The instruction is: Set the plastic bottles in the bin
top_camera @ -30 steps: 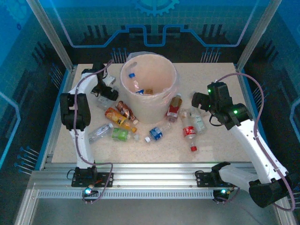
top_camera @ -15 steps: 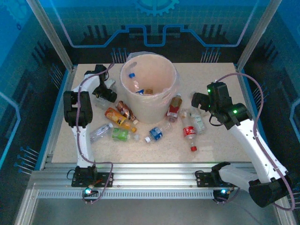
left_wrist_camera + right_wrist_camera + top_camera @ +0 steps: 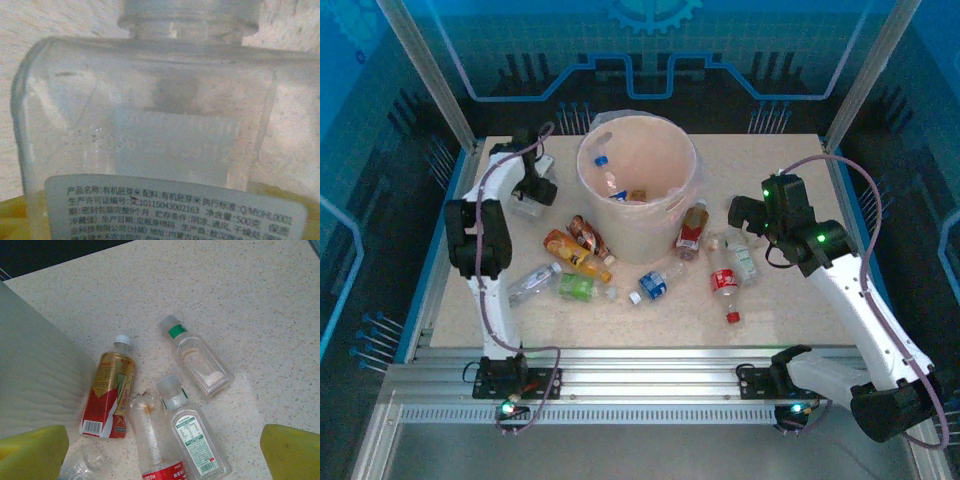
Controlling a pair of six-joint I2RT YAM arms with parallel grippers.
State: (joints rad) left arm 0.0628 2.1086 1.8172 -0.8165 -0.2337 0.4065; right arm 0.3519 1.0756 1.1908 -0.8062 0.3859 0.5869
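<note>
The bin point(image 3: 584, 172), a tall white bucket, stands at the back middle of the table with a few bottles inside. My left gripper point(image 3: 534, 188) is left of it, shut on a clear square bottle point(image 3: 150, 115) with a white label; yellow pads point(image 3: 11, 220) show at its lower corners. My right gripper point(image 3: 744, 214) hangs open over a cluster to the right of the bin: a red-and-gold bottle point(image 3: 110, 392) beside the bin wall point(image 3: 35, 380), a red-labelled clear bottle point(image 3: 150, 432), a green-labelled one point(image 3: 192, 437) and a green-banded one point(image 3: 200, 360).
More bottles lie in front of the bin: brown point(image 3: 590, 236), orange point(image 3: 570, 250), clear point(image 3: 532, 282), green point(image 3: 577, 287) and blue-labelled point(image 3: 653, 284). Metal posts and blue panels wall the table. Bare tabletop stretches at the far right point(image 3: 800, 160).
My left gripper's fingers have narrowed onto the clear bottle, and it has shifted slightly back and left. The right arm has stayed still and open.
</note>
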